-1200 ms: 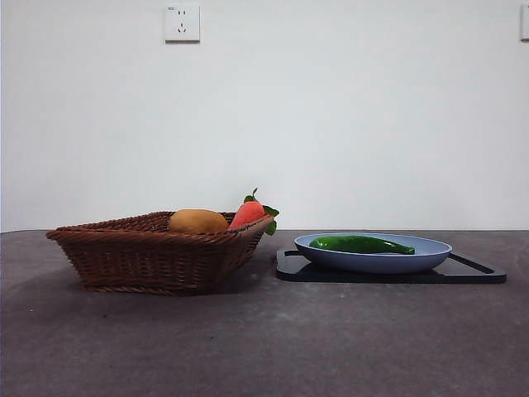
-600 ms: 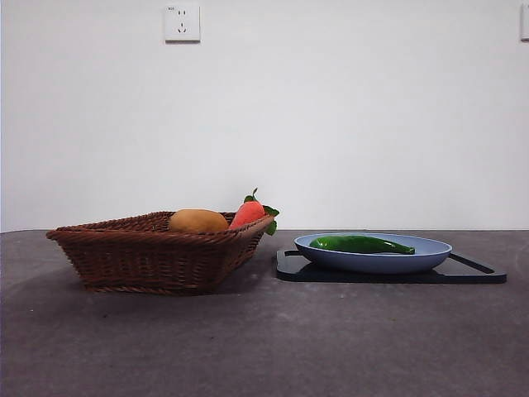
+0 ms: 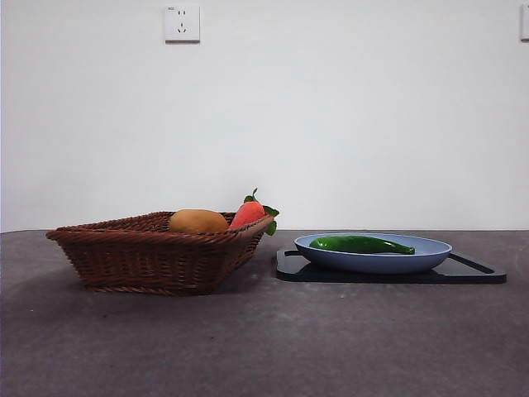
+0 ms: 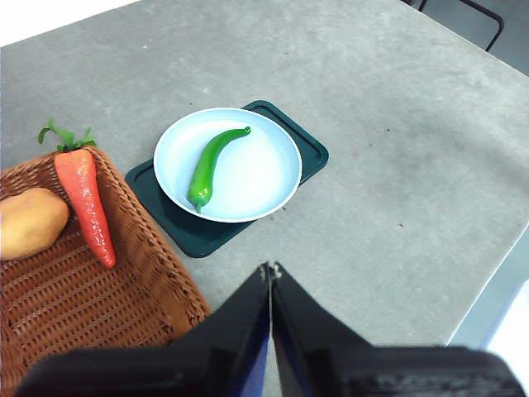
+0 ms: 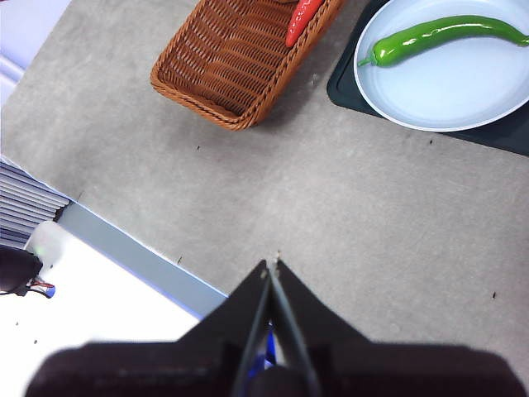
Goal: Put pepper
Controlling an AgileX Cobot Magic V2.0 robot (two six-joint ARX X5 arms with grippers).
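The pepper (image 3: 361, 244) lies flat in the blue plate (image 3: 430, 256), its length running across the plate's middle, stem end toward the plate's rim. The plate sits on a dark tray (image 3: 475, 271) on the grey table (image 3: 264, 347). At about nine o'clock from the plate in the front view stands a wicker basket (image 3: 149, 256), just beside the tray and apart from it. In the basket rest a yellow-orange fruit (image 3: 197, 221) and a red-orange carrot (image 3: 248, 212) with green leaves, the carrot leaning on the basket wall nearest the plate.

The left gripper (image 4: 270, 271) hangs high above the table with its jaws pressed together and nothing between them, well apart from the pepper. The right gripper (image 5: 271, 266) likewise hangs high over bare table, jaws closed on nothing. A wall socket (image 3: 182, 22) shows at twelve o'clock above the basket.
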